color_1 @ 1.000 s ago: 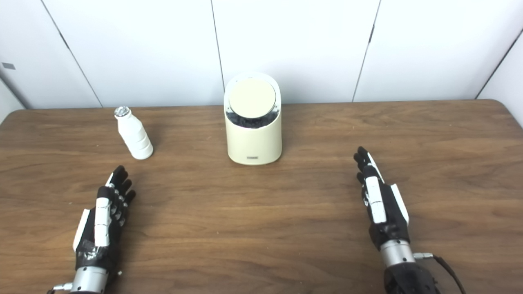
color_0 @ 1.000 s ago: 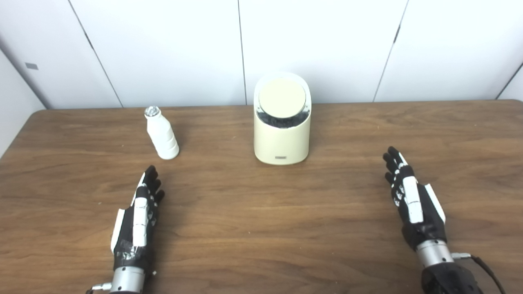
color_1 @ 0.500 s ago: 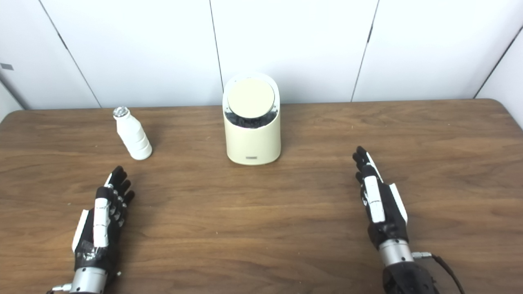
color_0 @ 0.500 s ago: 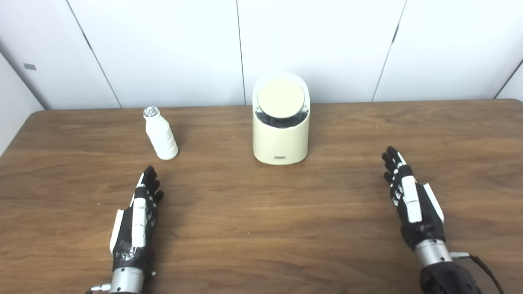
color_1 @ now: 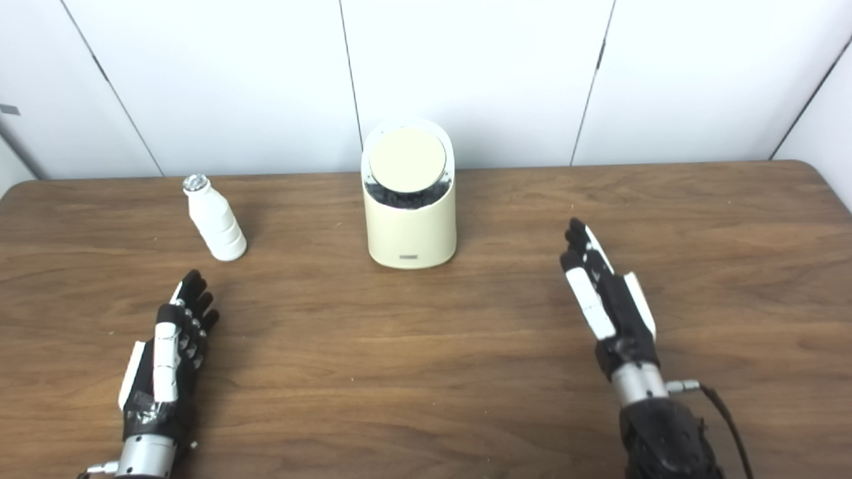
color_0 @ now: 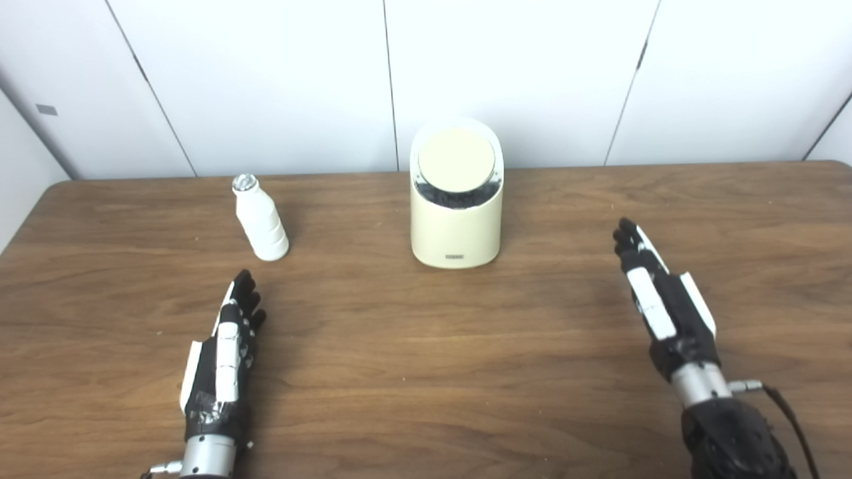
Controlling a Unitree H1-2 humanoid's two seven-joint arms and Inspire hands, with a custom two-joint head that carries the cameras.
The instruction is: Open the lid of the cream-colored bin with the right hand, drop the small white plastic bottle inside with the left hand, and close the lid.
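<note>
Lid (color_0: pixel 456 157): ahead-left of the right hand (color_0: pixel 659 299), well apart, on the bin (color_0: pixel 456 229).
Nearer hand: right.
Fingers (color_0: pixel 629 243): extended, empty.

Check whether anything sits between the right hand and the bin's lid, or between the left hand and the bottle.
Nothing visible does. Only bare table lies between the open right hand and the cream-colored bin, whose lid is shut. The open left hand likewise has a clear line to the upright white bottle.
</note>
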